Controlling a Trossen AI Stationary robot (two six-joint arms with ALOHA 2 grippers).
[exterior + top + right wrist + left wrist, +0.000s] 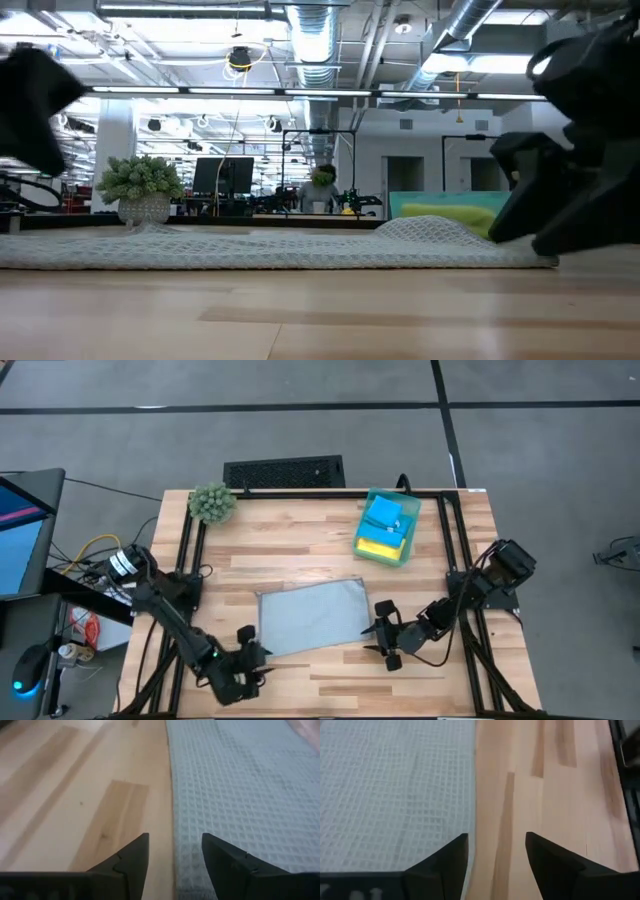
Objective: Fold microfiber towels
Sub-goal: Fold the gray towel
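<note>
Done so far: two bright blue towels [388, 513] and one yellow towel [377, 547] sat as small folded squares inside the translucent green bin [409, 530] at the far right of the wooden surface [300, 550]; judged finished.
Left to do: pale grey towel [312, 616] lay spread flat near the front middle of the surface, apparently one layer, no crease visible; judged as not yet folded, so roughly three of four complete.
Left gripper [251, 647]: sat low by the towel's near left corner, fingers [445, 862] spread apart with nothing between them, one over the cloth edge, the other over bare wood.
Right gripper [383, 632]: sat low by the towel's near right corner, fingers [227, 862] likewise parted and empty, straddling the cloth edge.
Grey towel texture: waffle weave of small raised squares, limp, matte, edges straight, a slight hump at one end in the low view.
Surface: pale butcher-block planks, smooth, light sheen.
Bin: thin rectangular plastic, see-through green.
Plant [212, 503]: fuzzy green ball at the far left corner, well apart from the work.
</note>
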